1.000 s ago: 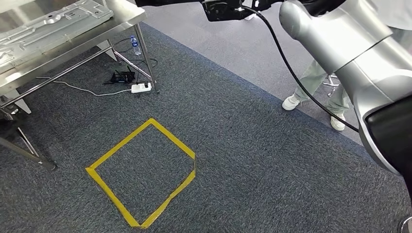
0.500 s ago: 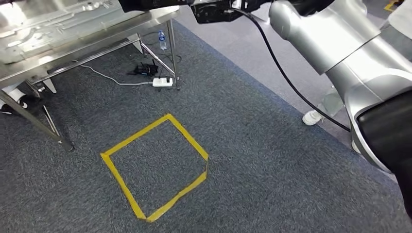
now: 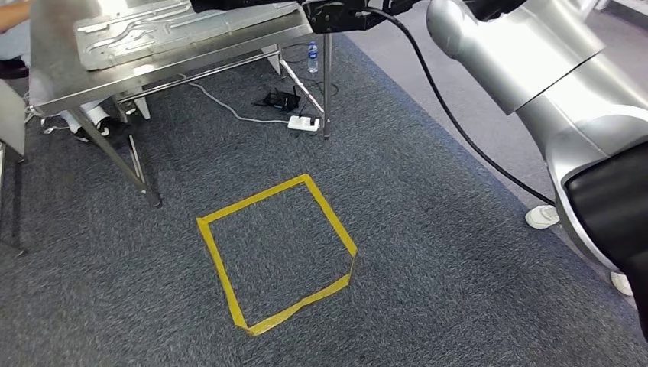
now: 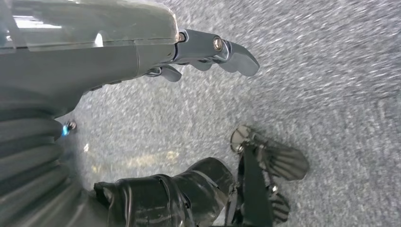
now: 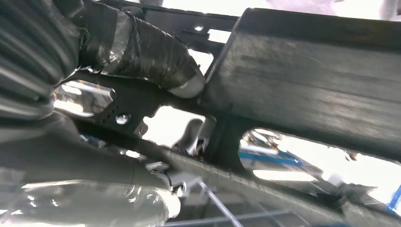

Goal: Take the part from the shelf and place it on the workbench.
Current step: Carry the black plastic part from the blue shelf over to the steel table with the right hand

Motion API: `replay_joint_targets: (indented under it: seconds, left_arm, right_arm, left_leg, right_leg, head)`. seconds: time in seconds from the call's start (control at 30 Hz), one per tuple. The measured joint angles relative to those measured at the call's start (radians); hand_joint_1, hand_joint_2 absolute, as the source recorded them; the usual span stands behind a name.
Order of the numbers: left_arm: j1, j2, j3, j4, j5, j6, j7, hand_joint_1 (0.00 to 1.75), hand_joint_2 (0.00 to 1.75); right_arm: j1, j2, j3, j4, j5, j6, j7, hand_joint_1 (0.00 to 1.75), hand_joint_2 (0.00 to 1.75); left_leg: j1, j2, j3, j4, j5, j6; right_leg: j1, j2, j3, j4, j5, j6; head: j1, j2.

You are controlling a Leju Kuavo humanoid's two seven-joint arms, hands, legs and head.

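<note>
My right hand (image 5: pixel 56 156) grips the black part (image 5: pixel 307 80), a dark frame with cut-outs, its taped thumb (image 5: pixel 142 54) pressing on a bar of it. In the head view the part (image 3: pixel 244 4) is held high at the top edge, over the near edge of the steel workbench (image 3: pixel 53 84), at the end of my silver right arm (image 3: pixel 535 69). A pressed metal panel (image 3: pixel 153 30) lies on the workbench. My left hand (image 4: pixel 142 52) hangs over grey carpet with its fingers (image 4: pixel 227 52) apart and nothing in it.
A yellow tape square (image 3: pixel 275 252) marks the carpet in front of me. Under the workbench lie a white power strip (image 3: pixel 303 123), cables and a water bottle (image 3: pixel 312 55). A person's white shoe (image 3: pixel 544 215) stands at the right. Table legs (image 3: pixel 122 164) stand at the left.
The whole picture has shifted right, so the camera has turned toward the workbench, which shows more fully. The black part stays in my right hand.
</note>
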Motion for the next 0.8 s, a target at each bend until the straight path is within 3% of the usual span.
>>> replay_joint_targets:
  seconds: [0.07, 0.1, 0.17, 0.2, 0.23, 0.3, 0.37, 0.43, 0.5, 0.57, 0.63, 0.67, 0.7, 0.8]
  left_arm:
    - [0.0, -0.002, 0.0, 0.0, 0.0, 0.0, 0.0, 0.0, 1.75]
    - [-0.001, -0.002, 0.0, 0.0, 0.0, 0.0, 0.0, 0.0, 1.75]
    - [-0.002, -0.002, 0.0, 0.0, 0.001, 0.0, -0.001, 0.0, 1.75]
    - [-0.002, -0.001, 0.0, 0.0, 0.001, 0.0, -0.001, 0.0, 1.75]
    - [-0.001, -0.001, 0.0, 0.0, 0.002, 0.0, -0.002, 0.0, 1.75]
    - [-0.002, -0.001, 0.0, 0.0, 0.003, -0.003, -0.005, 0.0, 1.75]
    - [-0.003, -0.001, 0.0, 0.0, 0.003, -0.005, -0.006, 0.0, 1.75]
    - [-0.003, -0.001, 0.0, 0.0, 0.003, -0.006, -0.006, 0.0, 1.75]
    - [-0.002, -0.001, 0.0, 0.0, 0.002, -0.005, -0.005, 0.0, 1.75]
    - [-0.004, -0.001, 0.0, 0.0, 0.004, -0.003, -0.004, 0.0, 1.75]
    - [-0.007, -0.001, 0.001, 0.0, 0.009, -0.002, -0.004, 0.0, 1.75]
    - [-0.008, -0.001, 0.002, 0.0, 0.011, -0.002, -0.004, 0.0, 1.75]
    - [-0.008, -0.001, 0.003, 0.0, 0.012, -0.002, -0.004, 0.0, 1.75]
    - [-0.005, -0.003, 0.008, 0.0, 0.012, -0.003, -0.003, 0.0, 1.75]
  right_arm:
    - [-0.002, 0.002, 0.0, 0.001, 0.0, 0.0, 0.0, 1.75, 1.75]
    - [-0.002, 0.002, 0.0, 0.001, 0.0, 0.0, 0.0, 1.75, 1.75]
    - [-0.001, 0.003, 0.0, 0.003, 0.0, 0.0, 0.0, 1.75, 1.75]
    - [0.0, 0.003, 0.0, 0.004, 0.0, 0.0, 0.0, 1.75, 1.75]
    - [0.0, 0.003, 0.001, 0.004, 0.0, 0.0, 0.0, 1.75, 1.75]
    - [-0.002, 0.003, 0.001, 0.006, 0.0, 0.0, 0.0, 1.75, 1.75]
    - [-0.005, 0.002, 0.001, 0.008, 0.001, 0.0, 0.001, 1.75, 1.75]
    - [-0.007, 0.006, 0.001, 0.008, 0.001, 0.0, 0.001, 1.75, 1.75]
    - [-0.009, 0.01, 0.001, 0.008, 0.001, 0.0, 0.001, 1.75, 1.75]
    - [-0.012, 0.009, 0.001, 0.008, 0.002, -0.002, 0.001, 1.75, 1.75]
    - [-0.009, 0.008, 0.001, 0.009, 0.001, -0.005, -0.001, 1.75, 1.75]
    - [-0.005, 0.007, 0.001, 0.01, -0.002, -0.006, -0.003, 1.75, 1.75]
    - [-0.002, 0.006, 0.001, 0.011, -0.006, -0.006, -0.006, 1.75, 1.75]
    - [-0.001, 0.007, 0.001, 0.011, -0.015, -0.006, -0.015, 1.75, 1.75]
  left_leg:
    - [-0.003, 0.07, -0.047, 0.099, -0.05, -0.011]
    - [0.0, 0.092, -0.079, 0.162, -0.073, -0.015]
    - [0.005, 0.108, -0.119, 0.229, -0.082, -0.021]
    - [0.007, 0.11, -0.111, 0.207, -0.061, -0.022]
    - [0.007, 0.118, -0.083, 0.15, -0.028, -0.021]
    - [0.001, 0.155, -0.016, 0.017, 0.021, -0.016]
    - [-0.008, 0.173, 0.013, -0.04, 0.029, -0.002]
    - [-0.01, 0.152, 0.017, -0.042, 0.026, 0.013]
    - [-0.006, 0.13, 0.027, -0.051, 0.027, 0.025]
    - [-0.003, 0.113, 0.034, -0.056, 0.027, 0.036]
    - [-0.005, 0.096, 0.035, -0.054, 0.025, 0.044]
    - [-0.007, 0.088, 0.036, -0.052, 0.023, 0.046]
    - [-0.009, 0.078, 0.037, -0.049, 0.02, 0.047]
    - [-0.014, 0.058, 0.04, -0.039, 0.011, 0.044]
  right_leg:
    - [-0.001, -0.025, 0.01, -0.008, 0.0, -0.008]
    - [0.0, -0.037, 0.012, -0.009, -0.002, -0.01]
    - [0.0, -0.06, 0.015, -0.009, -0.006, -0.011]
    - [-0.001, -0.072, 0.017, -0.008, -0.008, -0.009]
    - [-0.001, -0.084, 0.02, -0.008, -0.011, -0.007]
    - [0.002, -0.105, 0.025, -0.008, -0.018, 0.002]
    - [0.009, -0.122, 0.031, -0.008, -0.024, 0.012]
    - [0.013, -0.137, 0.039, -0.012, -0.029, 0.023]
    - [0.009, -0.115, 0.036, 0.009, -0.05, 0.032]
    - [0.006, -0.065, -0.012, 0.109, -0.099, 0.034]
    - [0.008, -0.039, -0.085, 0.237, -0.141, 0.032]
    - [0.009, -0.035, -0.109, 0.267, -0.139, 0.03]
    - [0.01, -0.033, -0.116, 0.259, -0.118, 0.027]
    - [0.019, -0.024, -0.052, 0.083, -0.011, 0.005]
  head:
    - [-0.009, 0.0]
    - [-0.012, 0.0]
    - [-0.012, 0.0]
    - [-0.012, 0.0]
    - [-0.012, 0.0]
    - [-0.012, 0.0]
    - [-0.007, 0.0]
    - [-0.002, 0.0]
    - [0.003, 0.0]
    - [0.01, 0.0]
    - [0.011, 0.0]
    - [0.012, 0.0]
    - [0.012, 0.0]
    - [0.012, 0.0]
